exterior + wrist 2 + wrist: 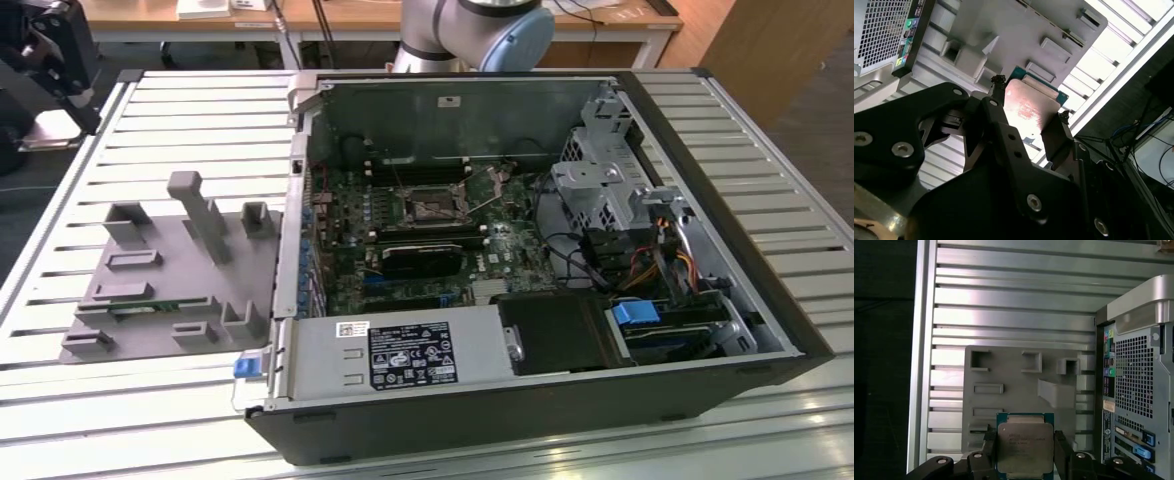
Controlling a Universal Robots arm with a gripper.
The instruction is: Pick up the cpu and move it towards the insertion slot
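While the black two-fingered gripper (1025, 452) is pinching the small flat square cpu (1024, 445), silver-topped with a teal rim, by two opposite edges, apparently so the chip is riding level with its faces untouched, the part is hanging just above the grey plastic tray (1004, 375) of moulded blocks. The tray is lying on the slatted aluminium table (1004, 290) beside the open black computer case (534, 425), where the shiny metal-framed insertion slot (434, 205) is sitting well apart from the chip.
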